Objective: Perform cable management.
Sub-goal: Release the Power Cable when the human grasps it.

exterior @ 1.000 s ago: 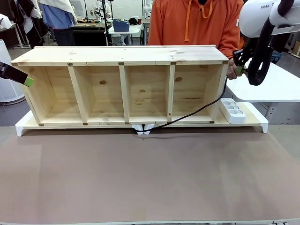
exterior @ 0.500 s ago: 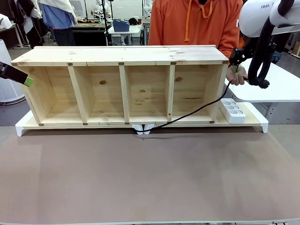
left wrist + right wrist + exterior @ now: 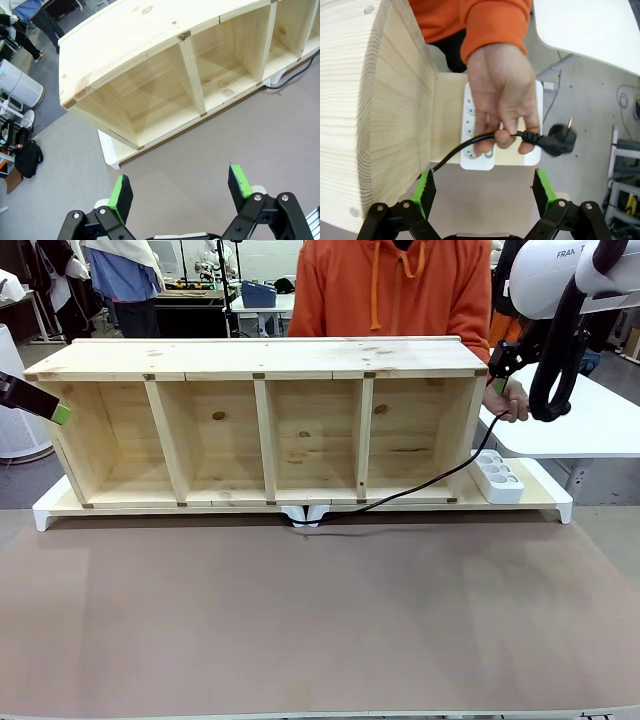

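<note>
**Cable handed over to the person beside the shelf**

A second ago the right gripper point(image 3: 485, 192) sat at the right end of the wooden shelf point(image 3: 265, 358) with the cable; now its jaws stand wide and empty, and the person's hand point(image 3: 502, 97) pinches the cable point(image 3: 470, 145) just behind the plug point(image 3: 556, 140). The handover looks complete, so routing probably falls to the person next.

The cable runs from under the shelf's front edge, up to the right past the white power strip point(image 3: 497, 476), to the hand beyond the shelf's right end. The plug's long axis points away from the shelf.

The left gripper point(image 3: 182, 192) hovers released off the shelf's left end.
</note>
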